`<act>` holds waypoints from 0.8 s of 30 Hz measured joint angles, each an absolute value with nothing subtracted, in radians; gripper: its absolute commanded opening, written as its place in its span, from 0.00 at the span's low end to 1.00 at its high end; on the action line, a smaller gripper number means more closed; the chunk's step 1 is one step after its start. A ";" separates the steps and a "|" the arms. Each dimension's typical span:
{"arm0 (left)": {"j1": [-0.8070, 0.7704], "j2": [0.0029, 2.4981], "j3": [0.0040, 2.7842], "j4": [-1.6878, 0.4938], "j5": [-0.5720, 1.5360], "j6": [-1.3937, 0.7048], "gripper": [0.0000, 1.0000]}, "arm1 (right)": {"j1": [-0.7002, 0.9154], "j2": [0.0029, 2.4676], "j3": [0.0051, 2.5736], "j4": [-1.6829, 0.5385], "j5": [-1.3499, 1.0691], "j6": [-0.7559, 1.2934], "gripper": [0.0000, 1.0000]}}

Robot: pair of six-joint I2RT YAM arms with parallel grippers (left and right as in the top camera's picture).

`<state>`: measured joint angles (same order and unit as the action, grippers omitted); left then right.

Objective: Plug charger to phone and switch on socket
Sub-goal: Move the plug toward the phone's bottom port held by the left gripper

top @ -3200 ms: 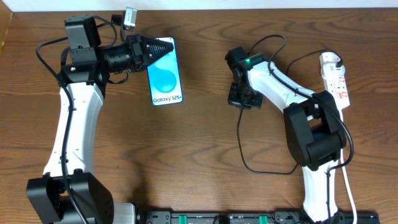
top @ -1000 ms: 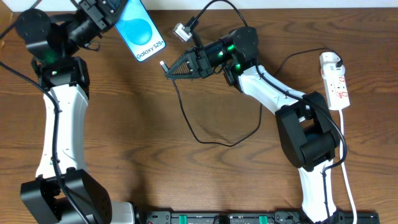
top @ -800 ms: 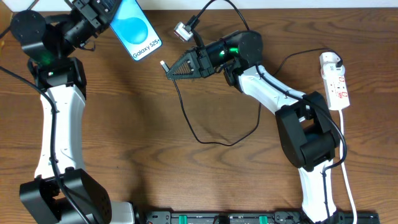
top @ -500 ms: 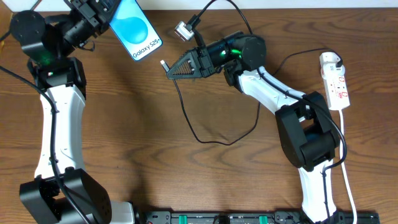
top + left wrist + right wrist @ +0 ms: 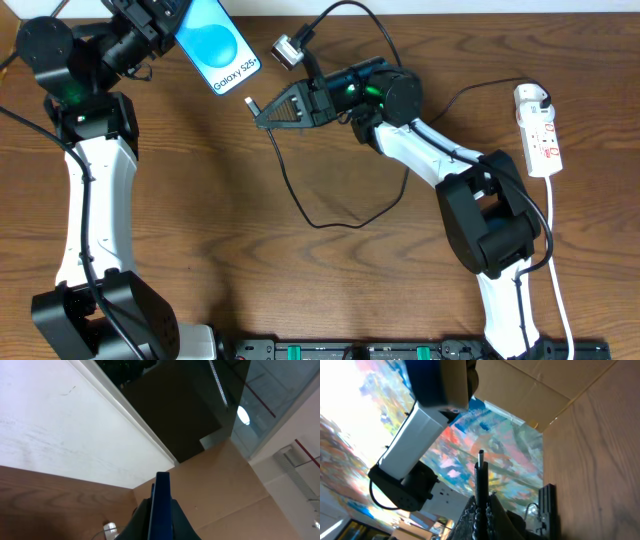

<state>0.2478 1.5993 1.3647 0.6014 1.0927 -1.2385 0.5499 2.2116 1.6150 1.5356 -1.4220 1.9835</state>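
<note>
The phone point(image 5: 217, 43), its light-blue screen up, hangs tilted above the table's far left, and my left gripper point(image 5: 168, 18) is shut on its upper end. In the left wrist view the phone point(image 5: 162, 505) shows edge-on between the fingers. My right gripper point(image 5: 264, 108) is shut on the charger's plug, whose tip point(image 5: 250, 101) points at the phone's lower end with a small gap left. The black cable point(image 5: 320, 225) loops down over the table. In the right wrist view the plug point(image 5: 480, 472) sticks up from the shut jaws. The socket point(image 5: 540, 130) lies at the far right.
The left arm point(image 5: 420, 410) fills the upper left of the right wrist view. A white cord point(image 5: 556, 290) runs from the socket toward the front edge. A black rail point(image 5: 380, 350) lines the table's front. A white wall point(image 5: 225, 490) stands behind the table.
My right gripper has moved left with the plug, bringing its tip closer to the phone's lower end. The cable loop followed. The left arm and phone have risen and moved toward the far left.
</note>
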 measured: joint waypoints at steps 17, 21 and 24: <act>0.248 1.600 1.365 0.488 1.093 -1.238 0.08 | 0.556 2.212 1.617 1.536 -1.386 1.987 0.01; 0.248 1.601 1.365 0.471 1.090 -1.238 0.07 | 0.556 2.212 1.618 1.536 -1.386 1.984 0.01; 0.248 1.601 1.365 0.471 1.082 -1.238 0.08 | 0.556 2.212 1.618 1.536 -1.386 1.983 0.01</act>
